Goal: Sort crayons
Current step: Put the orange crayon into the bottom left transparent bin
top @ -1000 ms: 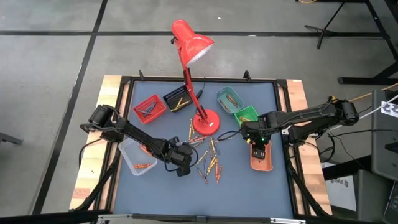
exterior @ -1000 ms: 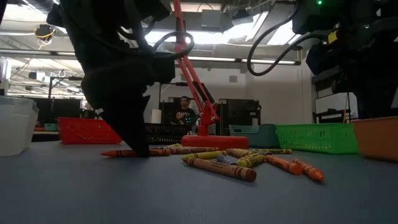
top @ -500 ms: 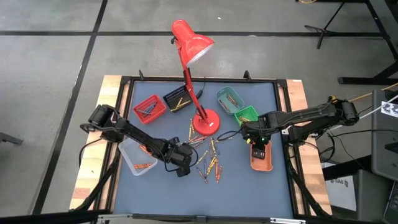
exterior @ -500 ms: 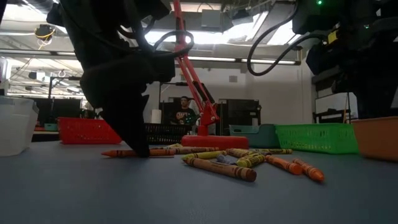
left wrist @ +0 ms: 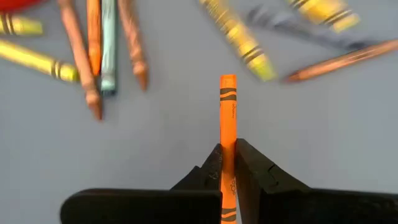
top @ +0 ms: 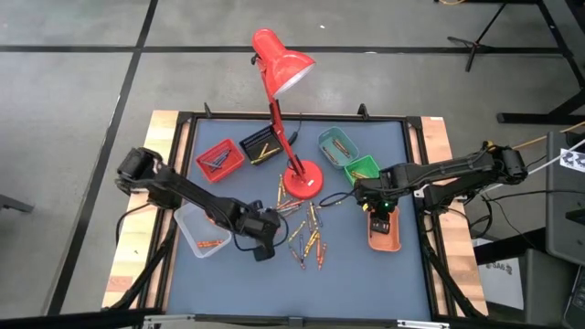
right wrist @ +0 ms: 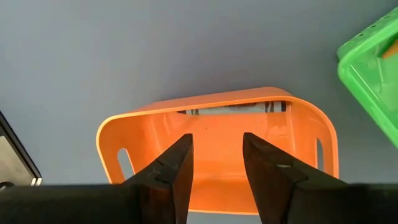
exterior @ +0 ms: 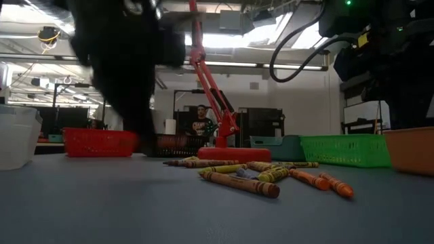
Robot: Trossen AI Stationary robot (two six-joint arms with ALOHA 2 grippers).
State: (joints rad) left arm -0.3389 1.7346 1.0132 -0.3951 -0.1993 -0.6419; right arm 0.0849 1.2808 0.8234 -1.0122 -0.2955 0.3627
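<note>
An orange crayon (left wrist: 227, 118) is clamped between the fingers of the left gripper (left wrist: 227, 171), which are closed tight on its lower half; the rest of the stick points forward, away from the gripper. In the low view no crayon lies under this gripper, so I judge it is lifted off the mat. The other crayons (top: 306, 233) lie loose in a scattered pile just ahead of this gripper, near the base of the red lamp (top: 301, 180). Behind the gripper, close to its arm, stands a clear tray (top: 192, 224) with a few orange sticks inside, probably the place for this one.

The right gripper (right wrist: 216, 163) hangs over the orange tray (right wrist: 155, 118), its fingers well apart and holding nothing. One crayon lies at the far wall of that tray, so the gripper seems ready for a next piece.
</note>
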